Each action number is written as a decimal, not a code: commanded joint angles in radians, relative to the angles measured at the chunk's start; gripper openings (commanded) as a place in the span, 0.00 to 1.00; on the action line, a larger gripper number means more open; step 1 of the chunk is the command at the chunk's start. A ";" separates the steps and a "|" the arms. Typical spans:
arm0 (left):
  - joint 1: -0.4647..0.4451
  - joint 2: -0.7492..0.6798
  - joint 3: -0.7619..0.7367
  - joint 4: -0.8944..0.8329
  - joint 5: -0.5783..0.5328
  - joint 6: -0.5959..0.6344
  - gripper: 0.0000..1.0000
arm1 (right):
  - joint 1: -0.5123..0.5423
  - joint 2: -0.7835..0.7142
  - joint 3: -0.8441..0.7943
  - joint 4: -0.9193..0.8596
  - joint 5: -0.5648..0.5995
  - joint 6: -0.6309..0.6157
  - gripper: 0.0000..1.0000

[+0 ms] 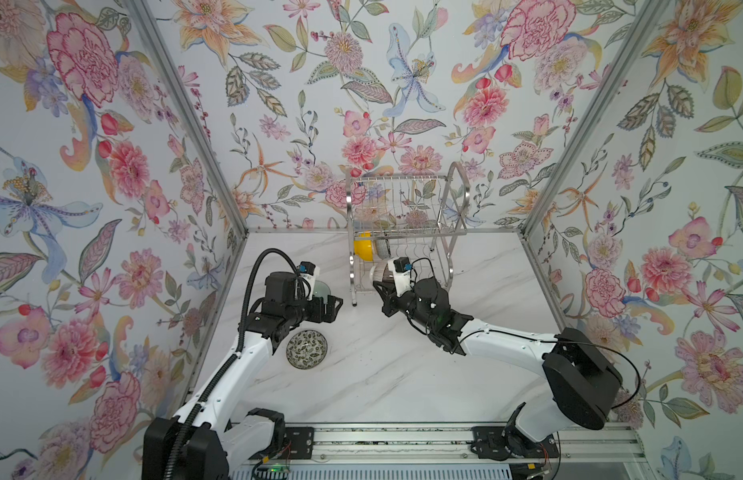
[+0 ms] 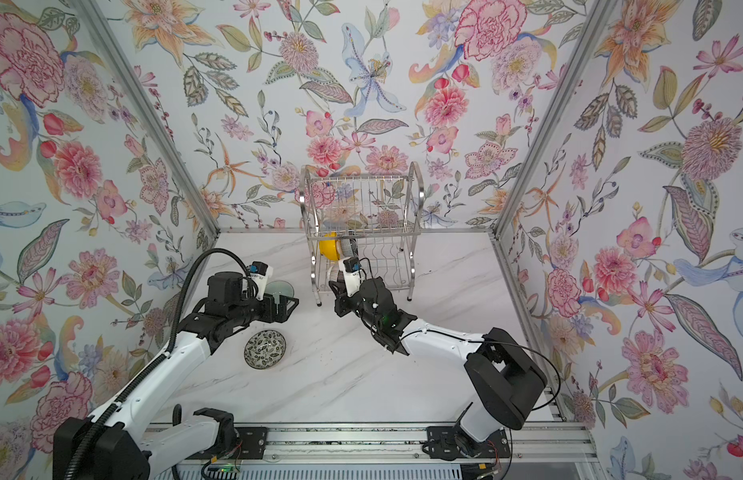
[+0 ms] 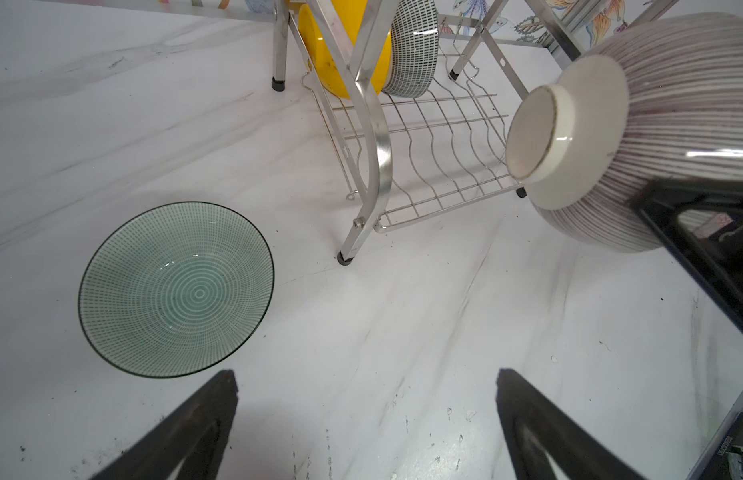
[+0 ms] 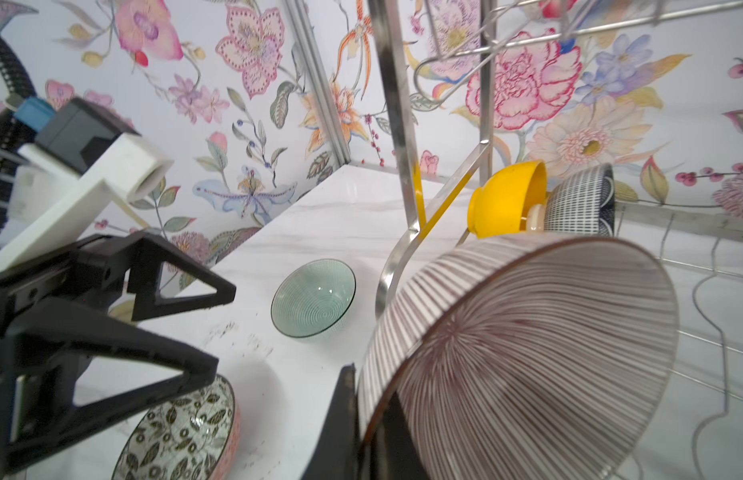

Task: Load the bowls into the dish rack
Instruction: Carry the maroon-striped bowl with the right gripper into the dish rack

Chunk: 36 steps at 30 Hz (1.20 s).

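Bowls, five. Both top views: yellow bowl (image 1: 362,246) and navy bowl (image 1: 382,248) stood on edge in dish rack (image 1: 403,199) lower tier; speckled bowl (image 2: 265,349) lay well apart from rack. Left wrist view: pale green bowl (image 3: 176,289) sat upright near rack's front leg; left gripper (image 3: 366,374) gaped empty. Right wrist view: right gripper (image 4: 363,424) clamped ribbed bowl (image 4: 523,353) by rim, tilted, just before rack's lower tier. Advice: turn bowl on edge, seat in slot beside navy bowl, release once wires bear weight.

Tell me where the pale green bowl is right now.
The pale green bowl sits upright on the table, left of centre in both top views, beyond the open left hand and beside the near left leg of the dish rack.
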 commanded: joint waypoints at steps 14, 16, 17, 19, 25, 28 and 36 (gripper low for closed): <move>-0.003 0.002 0.000 0.007 0.011 0.011 0.99 | -0.044 0.192 -0.012 0.584 0.194 0.430 0.03; -0.003 0.003 0.001 0.007 0.010 0.011 0.99 | -0.065 0.217 -0.010 0.619 0.187 0.527 0.02; -0.003 0.004 0.001 0.006 0.010 0.011 0.99 | -0.075 0.229 -0.004 0.634 0.180 0.568 0.02; -0.002 0.006 0.001 0.006 0.011 0.011 0.99 | -0.096 0.258 0.012 0.659 0.162 0.661 0.02; -0.002 0.009 0.004 0.004 0.006 0.015 0.99 | -0.147 0.330 0.082 0.657 0.035 0.866 0.04; -0.002 0.008 0.004 0.002 0.002 0.017 0.99 | -0.159 0.350 0.105 0.656 -0.031 0.894 0.04; -0.003 0.017 0.008 0.001 -0.004 0.017 0.99 | -0.199 0.415 0.155 0.657 -0.181 1.005 0.04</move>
